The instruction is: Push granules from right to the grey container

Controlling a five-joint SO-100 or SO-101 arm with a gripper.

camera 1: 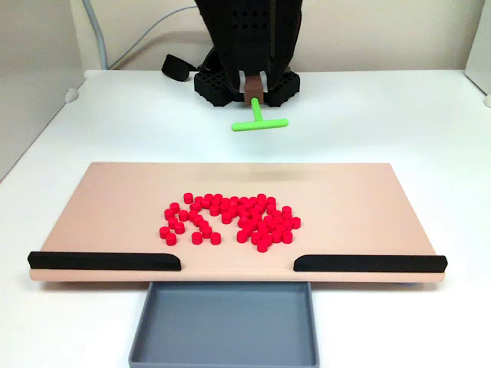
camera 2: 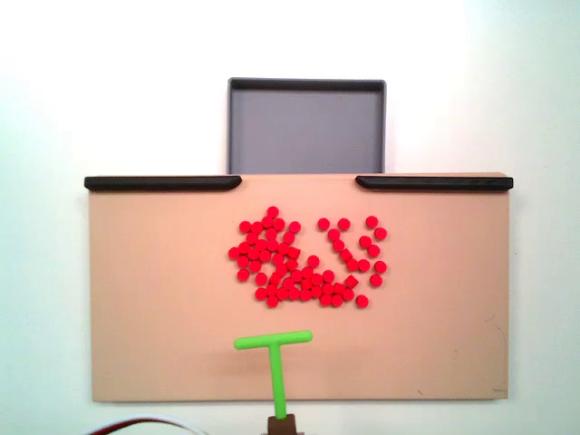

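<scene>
My gripper [camera 1: 254, 98] clamps the green T-stick [camera 2: 275, 349], poised behind the granules [camera 2: 306, 263]; next I sweep them through the gap into the grey container [camera 2: 306, 127].
</scene>
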